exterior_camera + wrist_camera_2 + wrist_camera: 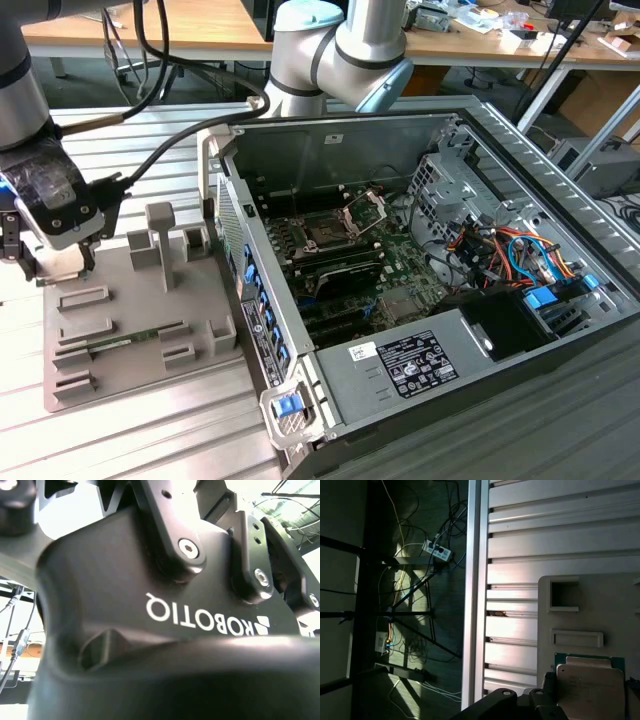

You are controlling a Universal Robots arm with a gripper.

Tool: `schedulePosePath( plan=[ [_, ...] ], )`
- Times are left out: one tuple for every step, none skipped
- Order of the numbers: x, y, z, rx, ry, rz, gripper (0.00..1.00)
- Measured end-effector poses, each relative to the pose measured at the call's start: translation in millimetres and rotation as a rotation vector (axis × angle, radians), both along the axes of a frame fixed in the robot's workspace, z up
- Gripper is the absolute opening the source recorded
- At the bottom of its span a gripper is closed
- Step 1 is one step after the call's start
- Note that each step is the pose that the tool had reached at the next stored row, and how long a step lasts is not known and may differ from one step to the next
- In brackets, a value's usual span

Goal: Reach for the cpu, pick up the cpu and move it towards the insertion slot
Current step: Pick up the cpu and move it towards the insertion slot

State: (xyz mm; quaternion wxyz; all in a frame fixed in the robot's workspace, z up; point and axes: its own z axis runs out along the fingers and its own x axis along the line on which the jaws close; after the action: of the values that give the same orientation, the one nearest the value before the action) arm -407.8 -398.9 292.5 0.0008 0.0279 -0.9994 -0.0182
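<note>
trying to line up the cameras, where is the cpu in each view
Exterior view: between the gripper's fingers, at the grey fixture tray's corner on the exterior view's left.
First wrist view: the cpu is held above that tray, beside the gripper's dark parts.
Second wrist view: looks at the gripper's black body up close.
Shared landmark: the grey fixture tray, in exterior and first wrist views.

White lettering (207, 620) marks the end effector (210, 525) body; a label (418, 364) inside the computer case (560, 190) is unreadable.
</note>
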Motion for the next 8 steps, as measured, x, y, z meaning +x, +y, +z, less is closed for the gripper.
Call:
schedulePosePath(
  plan=[
    [0.0, 0.0, 0.3, 0.0000, 0.0000, 0.000, 0.55],
    [0.0, 0.0, 0.6, 0.0000, 0.0001, 0.000, 0.55],
    [0.0, 0.0, 0.8, 0.0000, 0.0000, 0.000, 0.55],
    [0.0, 0.0, 1.1, 0.0000, 0.0000, 0.000, 0.55],
    [0.0, 0.0, 1.4, 0.0000, 0.0000, 0.000, 0.55],
    [0.0, 0.0, 1.8, 0.0000, 0.0000, 0.000, 0.55],
    [0.0, 0.0, 2.1, 0.0000, 0.0001, 0.000, 0.55],
    [0.0, 0.0, 2.4, 0.0000, 0.0000, 0.000, 0.55]
  ],
)
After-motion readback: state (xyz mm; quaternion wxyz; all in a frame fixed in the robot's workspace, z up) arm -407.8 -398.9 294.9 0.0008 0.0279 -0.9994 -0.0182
